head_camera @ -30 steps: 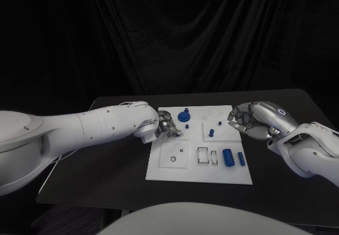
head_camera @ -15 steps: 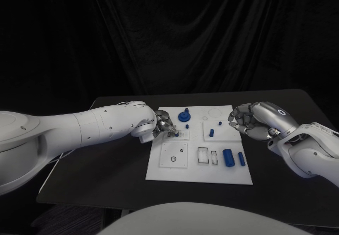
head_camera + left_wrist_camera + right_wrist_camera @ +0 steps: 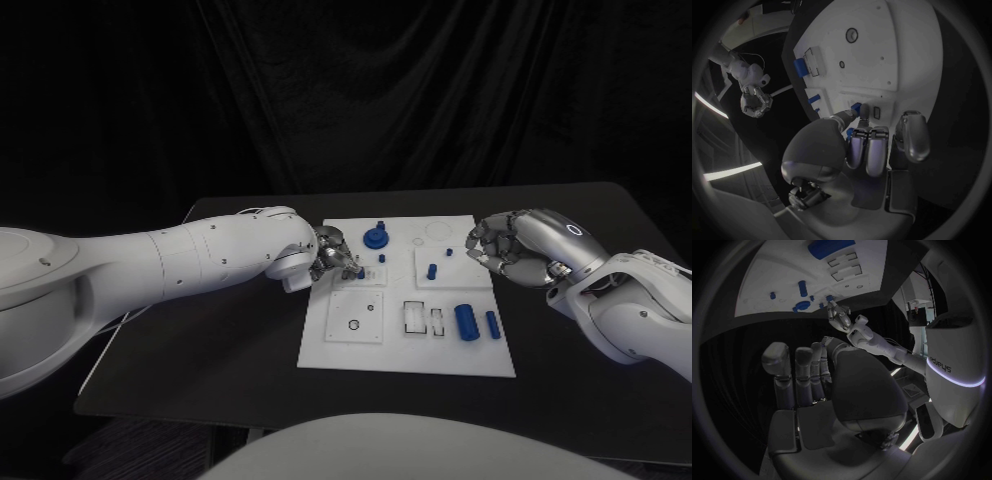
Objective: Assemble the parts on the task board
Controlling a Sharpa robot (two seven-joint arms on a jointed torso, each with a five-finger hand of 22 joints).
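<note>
Several blue parts [image 3: 466,321] on the task board [image 3: 408,352], spread across its left and right halves; likely light, rigid, best pinched across their sides. Left hand [image 3: 336,256] at the board's left edge, grasp indeterminate. Right hand [image 3: 508,245] curled, empty.

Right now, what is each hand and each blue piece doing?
Left hand: over the board's left side, fingers curled; a grip cannot be told.
Right hand: at the board's right edge, fingers curled, nothing in it.
Round blue part: standing on the board.
Big blue cylinder: lying flat.
Thin blue cylinder: lying flat beside it.
Board: flat on the table.
</note>
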